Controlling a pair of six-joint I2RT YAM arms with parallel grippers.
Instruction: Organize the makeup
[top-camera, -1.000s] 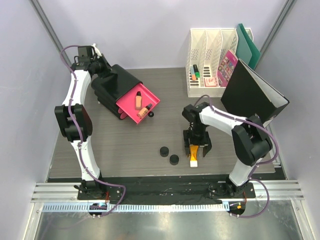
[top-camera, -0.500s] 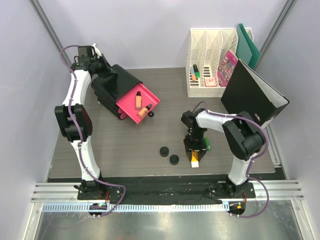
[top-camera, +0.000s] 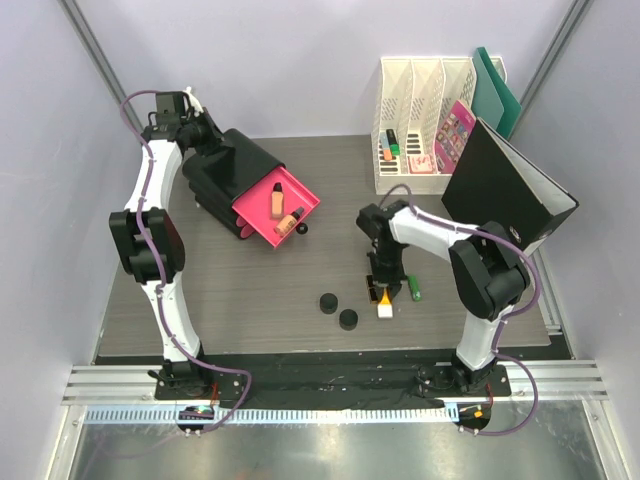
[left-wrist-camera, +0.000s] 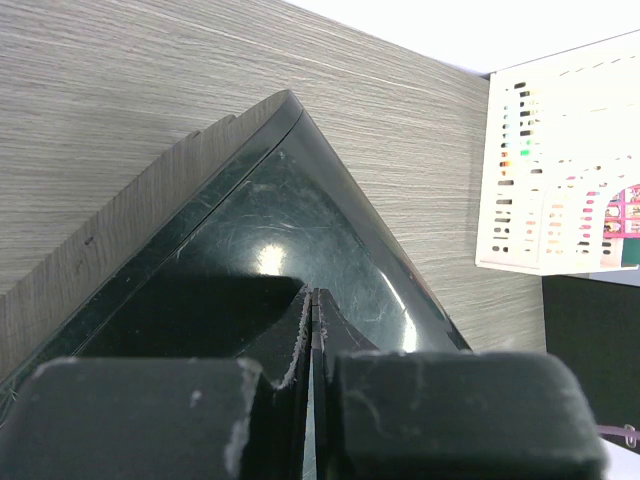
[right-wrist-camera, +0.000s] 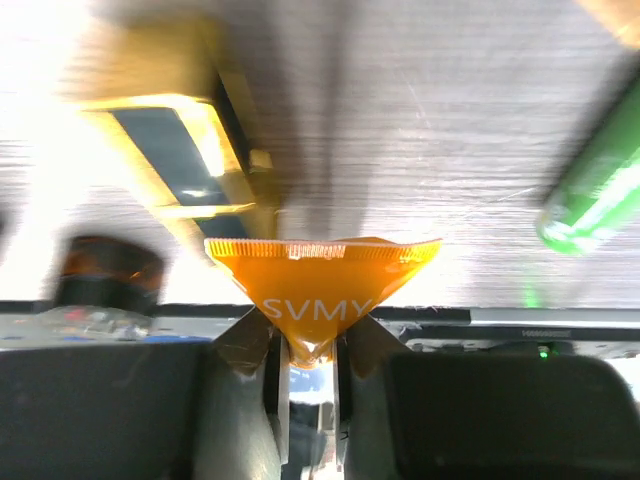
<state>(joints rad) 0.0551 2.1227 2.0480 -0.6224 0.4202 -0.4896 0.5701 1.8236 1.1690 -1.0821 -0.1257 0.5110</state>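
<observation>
The right hand (right-wrist-camera: 310, 345) is clamped on the body of the orange tube (right-wrist-camera: 320, 272), which hangs cap-down from the fingers. The overhead view does not settle whether the cap is clear of the table (top-camera: 250, 290). The grip is narrow and sits on the squeezed body, so the tube is likely to swing. The carry should probably be slow and level, and high enough that the cap passes over the two compacts (top-camera: 327, 302) lying to this hand's left. It should end over the pink drawer (top-camera: 303, 196), further off on the same side, where two peach bottles (top-camera: 274, 200) already lie. Lowering until the cap touches before letting go would keep the tube from bouncing out. A black-and-gold case (right-wrist-camera: 185, 150) shows ahead of the fingers and to their left, and a green tube (top-camera: 413, 289) lies just to the hand's right. Both look like later picks. The left hand (left-wrist-camera: 312, 340) has its fingers pressed together over the top of the black box (left-wrist-camera: 300, 230), apparently steadying it. Compared with a second ago, the right hand has drawn back from the near edge and turned, taking the tube with it and uncovering the green tube. The left arm, drawer and compacts are unchanged.
</observation>
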